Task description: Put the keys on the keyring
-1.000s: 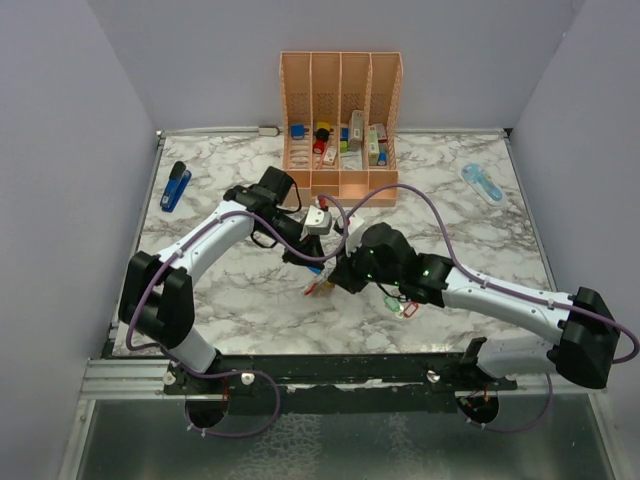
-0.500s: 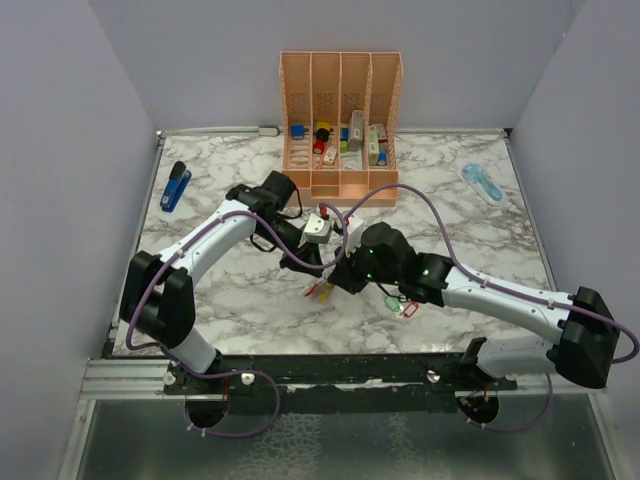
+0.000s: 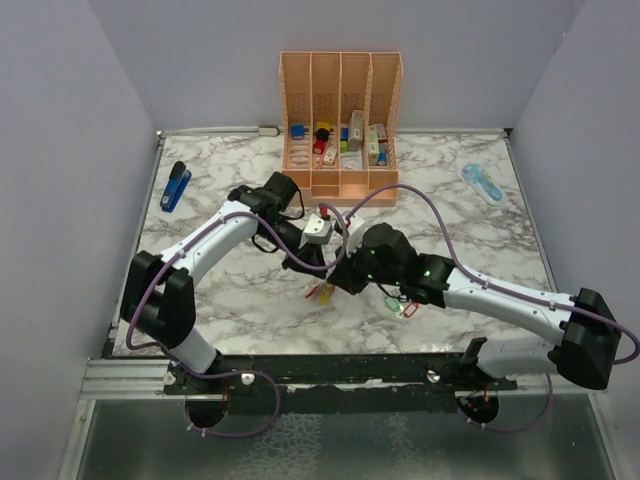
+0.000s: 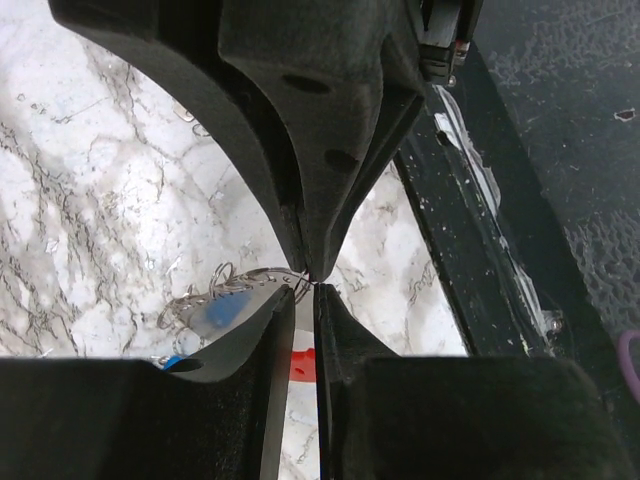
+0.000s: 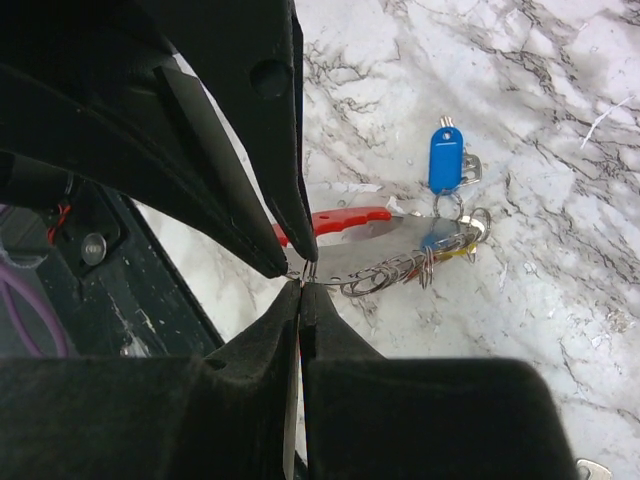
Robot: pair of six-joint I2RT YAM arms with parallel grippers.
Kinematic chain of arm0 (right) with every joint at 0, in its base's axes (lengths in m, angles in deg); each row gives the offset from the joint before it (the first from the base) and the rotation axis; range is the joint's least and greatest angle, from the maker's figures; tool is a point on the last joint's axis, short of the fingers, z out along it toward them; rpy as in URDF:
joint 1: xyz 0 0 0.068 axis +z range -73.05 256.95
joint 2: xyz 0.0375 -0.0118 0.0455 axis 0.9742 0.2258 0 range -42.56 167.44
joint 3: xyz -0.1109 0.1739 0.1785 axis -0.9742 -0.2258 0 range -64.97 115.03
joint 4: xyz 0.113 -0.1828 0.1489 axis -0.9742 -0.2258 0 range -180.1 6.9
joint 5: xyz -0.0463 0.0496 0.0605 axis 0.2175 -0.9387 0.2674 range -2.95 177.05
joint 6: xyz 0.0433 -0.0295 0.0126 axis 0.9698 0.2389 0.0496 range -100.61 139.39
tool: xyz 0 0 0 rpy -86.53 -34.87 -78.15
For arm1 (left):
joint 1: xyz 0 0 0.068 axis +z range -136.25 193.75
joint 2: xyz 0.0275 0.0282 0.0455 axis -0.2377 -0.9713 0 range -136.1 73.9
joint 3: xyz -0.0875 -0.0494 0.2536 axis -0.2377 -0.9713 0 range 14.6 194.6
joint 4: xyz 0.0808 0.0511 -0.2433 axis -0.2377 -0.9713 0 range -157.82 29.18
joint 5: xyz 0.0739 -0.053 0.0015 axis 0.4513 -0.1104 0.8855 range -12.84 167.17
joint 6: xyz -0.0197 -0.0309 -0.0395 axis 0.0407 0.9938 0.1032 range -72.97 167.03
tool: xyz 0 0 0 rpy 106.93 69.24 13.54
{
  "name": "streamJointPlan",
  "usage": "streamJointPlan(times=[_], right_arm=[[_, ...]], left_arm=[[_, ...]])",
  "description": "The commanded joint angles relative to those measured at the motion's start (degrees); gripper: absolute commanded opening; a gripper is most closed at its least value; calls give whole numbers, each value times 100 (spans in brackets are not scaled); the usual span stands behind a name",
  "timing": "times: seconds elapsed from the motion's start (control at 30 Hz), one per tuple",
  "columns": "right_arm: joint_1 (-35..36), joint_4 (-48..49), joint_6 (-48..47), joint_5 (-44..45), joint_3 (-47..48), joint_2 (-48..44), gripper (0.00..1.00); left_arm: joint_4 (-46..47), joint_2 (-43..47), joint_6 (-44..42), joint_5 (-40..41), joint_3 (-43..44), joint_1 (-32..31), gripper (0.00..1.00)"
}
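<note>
**Keys (image 5: pixel 445 162) and keyring (image 5: pixel 340 220): held bunched in the air between two grippers**

Keys are hanging in a loose bunch above the marble table (image 3: pixel 260 310), strung on tangled wire rings (image 5: pixel 395 268). A blue-tagged key is hanging at the bunch's far side in the right wrist view. A red tag is hanging from the wire rings.

Right gripper (image 5: pixel 300 284) is sitting fully closed, its tips pinching the wire rings at the near end of the bunch. Left gripper (image 4: pixel 306 288) is standing nearly closed with a thin slit between its fingers, and its tips are meeting on the wire rings. The two grippers are facing each other tip to tip.

Peach organiser (image 3: pixel 340 110) is standing at the table's back edge. Blue stapler (image 3: pixel 176 185) is lying far left.
</note>
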Motion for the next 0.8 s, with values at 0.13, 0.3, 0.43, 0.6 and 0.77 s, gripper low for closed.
streamJointPlan(times=[0.13, 0.3, 0.43, 0.6, 0.77], right_arm=[[41, 394, 116, -112, -117, -299, 1], [42, 434, 141, -86, -140, -339, 1], [42, 451, 161, -86, -145, -339, 1], [37, 430, 160, -94, -138, -339, 1], [41, 367, 125, -150, -56, -301, 1]], left_arm=[[-32, 45, -225, -512, -78, -101, 15], [-249, 72, -599, -553, -142, -105, 13], [-353, 70, -834, -652, -196, -100, 12], [-479, 41, -1015, -679, -200, -105, 12], [-447, 37, -1014, -595, -232, -103, 12]])
